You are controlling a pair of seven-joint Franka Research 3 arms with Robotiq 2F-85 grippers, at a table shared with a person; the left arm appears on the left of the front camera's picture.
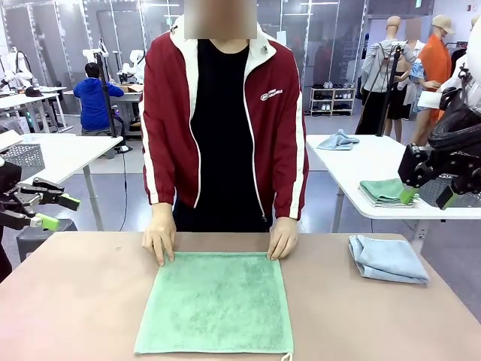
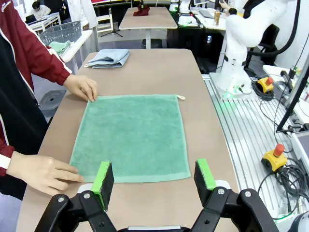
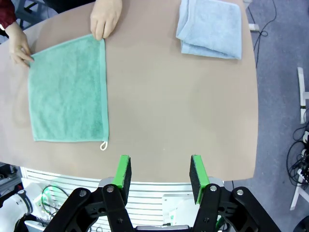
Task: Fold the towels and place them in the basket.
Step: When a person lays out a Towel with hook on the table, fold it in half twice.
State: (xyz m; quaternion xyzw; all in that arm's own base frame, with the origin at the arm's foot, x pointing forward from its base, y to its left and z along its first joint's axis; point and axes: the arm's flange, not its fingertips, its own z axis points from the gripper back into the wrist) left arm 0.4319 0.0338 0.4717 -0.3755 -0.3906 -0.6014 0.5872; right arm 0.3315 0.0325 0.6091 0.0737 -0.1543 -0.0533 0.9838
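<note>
Left gripper (image 2: 154, 175): jaws spread wide, nothing between them, clear of the table (image 1: 75, 301) at its left end. Right gripper (image 3: 161, 169): jaws parted, holding nothing, up off the table at the right end.

Green towel (image 2: 133, 136): unfolded, flat on the table. In the left wrist view it lies straight ahead of the left fingers, with its closest edge lined up across the gap between the pads. From the right gripper it sits ahead and off to the left of that view. Its white loop (image 3: 103, 145) is on the corner nearest the right fingers.

The person pins the two corners on the side away from the robot, one hand (image 1: 159, 239) on each, the other hand (image 1: 282, 238) flat as well.

Blue towel (image 3: 211, 27): loosely folded on the table, ahead and slightly right of the right gripper in its view, apart from the green one. From the left gripper it is well beyond the green towel.

Basket (image 2: 60, 33): on a side table past the blue towel, far from the left gripper, with folded green cloth (image 2: 59, 47) just beside it.
</note>
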